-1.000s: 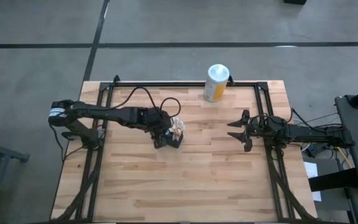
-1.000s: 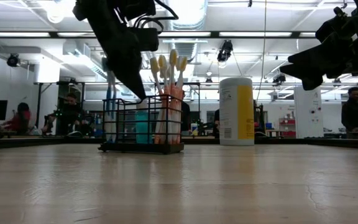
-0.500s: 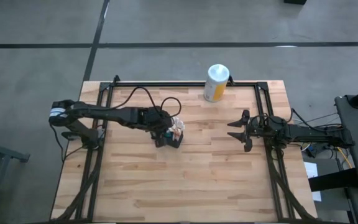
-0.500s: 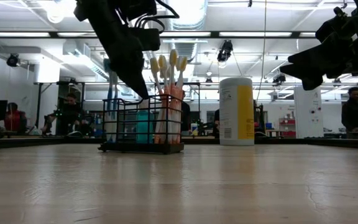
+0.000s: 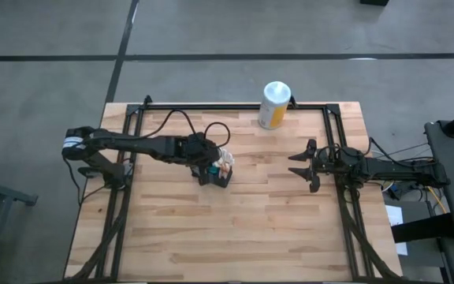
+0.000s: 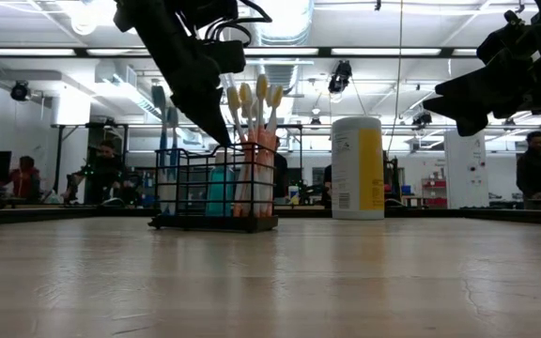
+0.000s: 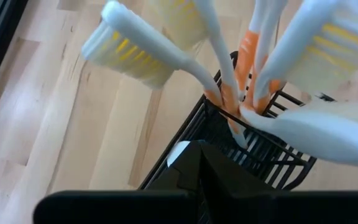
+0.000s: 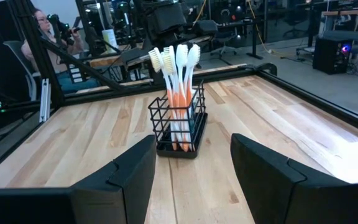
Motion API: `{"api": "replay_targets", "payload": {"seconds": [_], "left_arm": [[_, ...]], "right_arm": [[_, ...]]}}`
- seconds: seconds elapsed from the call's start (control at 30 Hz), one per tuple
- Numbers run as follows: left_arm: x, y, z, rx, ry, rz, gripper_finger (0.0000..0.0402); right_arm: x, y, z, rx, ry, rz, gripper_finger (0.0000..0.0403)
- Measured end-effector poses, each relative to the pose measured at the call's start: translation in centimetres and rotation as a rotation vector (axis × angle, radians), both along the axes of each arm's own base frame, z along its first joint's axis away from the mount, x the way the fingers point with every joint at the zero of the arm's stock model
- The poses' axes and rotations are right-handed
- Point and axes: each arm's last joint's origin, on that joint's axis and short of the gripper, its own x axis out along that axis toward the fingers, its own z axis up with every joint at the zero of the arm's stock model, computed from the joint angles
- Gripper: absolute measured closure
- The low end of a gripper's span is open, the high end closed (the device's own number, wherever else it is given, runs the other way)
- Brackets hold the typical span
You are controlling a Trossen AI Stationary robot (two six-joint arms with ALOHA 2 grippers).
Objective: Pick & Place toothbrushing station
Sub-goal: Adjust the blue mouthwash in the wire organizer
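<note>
Behind left tool (image 6: 216, 131), toothbrushing station (image 6: 216, 188) rim hidden.

black wire-mesh basket (image 8: 179, 127); toothbrushes (image 8: 178, 74) white with orange lower handles, bristles yellowish; teal item (image 6: 220, 188) inside, possibly a tube; canister (image 6: 357, 167) white with yellow panel; light wood plank table (image 5: 251, 229), black frame

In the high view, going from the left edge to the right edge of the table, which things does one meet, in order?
Left gripper → black wire basket with toothbrushes → white-topped canister → right gripper.
</note>
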Motion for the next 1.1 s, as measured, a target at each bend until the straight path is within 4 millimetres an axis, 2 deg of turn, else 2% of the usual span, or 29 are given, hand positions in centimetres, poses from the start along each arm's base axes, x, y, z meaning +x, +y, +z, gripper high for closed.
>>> {"api": "replay_targets", "payload": {"seconds": [0.7,1.1], "left_arm": [[-0.10,-0.09,-0.01,-0.022,0.001,0.019,0.0389],[-0.37,-0.01,0.92,0.011,-0.022,0.030,0.0390]], "right_arm": [[0.00,0.00,0.00,0.000,0.000,0.000,0.0199],[0.00,0.00,0.01,0.000,0.000,0.000,0.0199]]}}
